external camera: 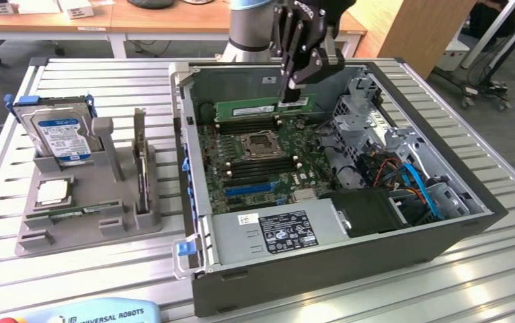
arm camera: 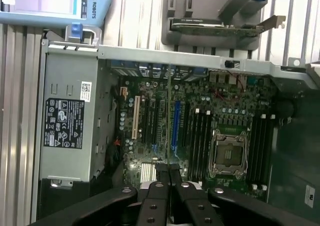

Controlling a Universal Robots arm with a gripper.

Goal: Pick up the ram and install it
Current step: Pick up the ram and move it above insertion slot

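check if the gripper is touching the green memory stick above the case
Touching. The exterior view shows the gripper closed on the top edge of the memory stick, with no gap.

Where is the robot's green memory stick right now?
In the exterior view, the ram is up in the air above the open computer case, pinched by the end effector.

Arm (external camera: 249, 30) cut off at the top of view. Fingers (external camera: 291, 84) hide part of the ram (external camera: 253, 106) along its upper edge. Power supply label (external camera: 284, 232): print too small to read.
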